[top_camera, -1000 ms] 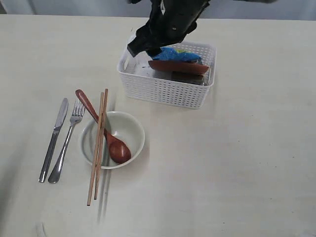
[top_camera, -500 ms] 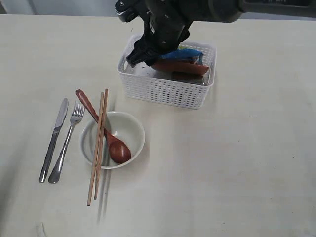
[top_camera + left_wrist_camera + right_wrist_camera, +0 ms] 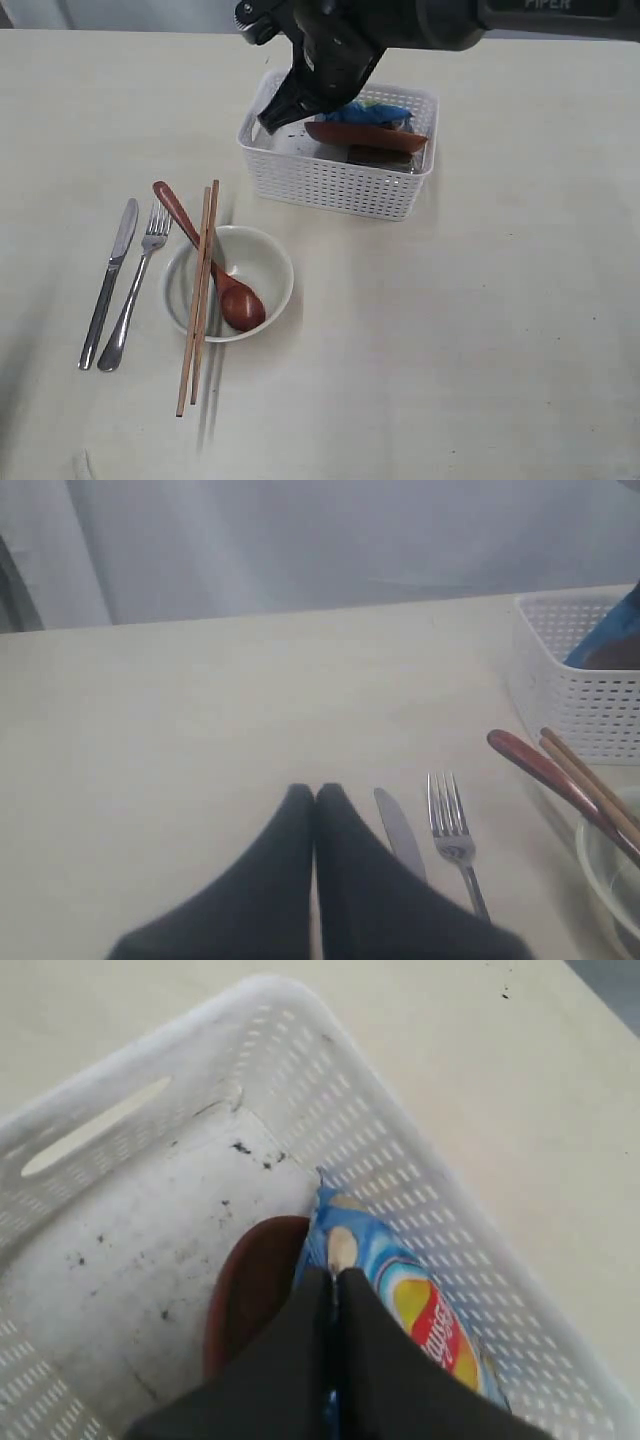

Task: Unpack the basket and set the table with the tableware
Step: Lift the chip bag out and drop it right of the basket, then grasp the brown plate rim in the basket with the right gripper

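Where it gaped before, the right hand point(image 3: 333, 1276) has closed inside the basket point(image 3: 400, 1175).

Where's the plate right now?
Exterior view: the plate lies tilted inside the basket at top centre, next to the blue snack bag.

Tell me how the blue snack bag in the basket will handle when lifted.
The snack bag looks like thin, puffed film, so it is probably light and floppy, sagging from a pinched edge. Its glossy surface may slip. It sits against the plate, so lifting could nudge that.
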### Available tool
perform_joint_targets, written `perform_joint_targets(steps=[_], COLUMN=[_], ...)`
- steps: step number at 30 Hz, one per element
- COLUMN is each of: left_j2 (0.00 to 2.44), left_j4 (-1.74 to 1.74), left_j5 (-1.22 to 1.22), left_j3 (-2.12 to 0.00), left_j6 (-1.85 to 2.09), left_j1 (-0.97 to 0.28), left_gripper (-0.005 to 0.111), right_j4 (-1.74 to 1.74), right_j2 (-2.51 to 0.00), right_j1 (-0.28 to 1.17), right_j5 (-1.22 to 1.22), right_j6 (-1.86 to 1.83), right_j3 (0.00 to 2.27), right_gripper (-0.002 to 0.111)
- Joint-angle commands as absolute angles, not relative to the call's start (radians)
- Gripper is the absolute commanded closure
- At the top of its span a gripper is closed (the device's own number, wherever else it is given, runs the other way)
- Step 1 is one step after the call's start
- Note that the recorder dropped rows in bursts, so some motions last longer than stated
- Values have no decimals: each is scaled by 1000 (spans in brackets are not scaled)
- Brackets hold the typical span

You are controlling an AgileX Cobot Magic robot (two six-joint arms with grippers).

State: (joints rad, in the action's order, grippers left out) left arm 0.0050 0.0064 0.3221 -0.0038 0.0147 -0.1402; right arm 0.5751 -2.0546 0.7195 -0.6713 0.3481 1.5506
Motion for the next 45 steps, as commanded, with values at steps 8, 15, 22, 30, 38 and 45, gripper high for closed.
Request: perform_joint_targets(steps=[8,15,22,30,38,45], left_j2=[0,0,0,0,0,0], left_j4=[0,0,0,0,0,0], left_j5=[321,321,321,321,321,321], left_j3=[0,0,0,0,0,0], left_j6=[11,11,11,11,11,11], left_j1=[-137,-137,-137,-137,-137,-137], left_gripper=[107,107,107,107,107,107], right_j4=[683,748,787,632,623,301], right_j2=[-1909,-1798,-1690,-1658,-1658,-1656], right_j1=[723,723,654,560,560,560], right_j5=[-791,-954,-1096,-992,-959,-904], right_j6=[353,353,377,366,360,55], right_j3=[1558,1558,1474,1289,1278,1278], right_gripper=[109,109,109,89,47,51])
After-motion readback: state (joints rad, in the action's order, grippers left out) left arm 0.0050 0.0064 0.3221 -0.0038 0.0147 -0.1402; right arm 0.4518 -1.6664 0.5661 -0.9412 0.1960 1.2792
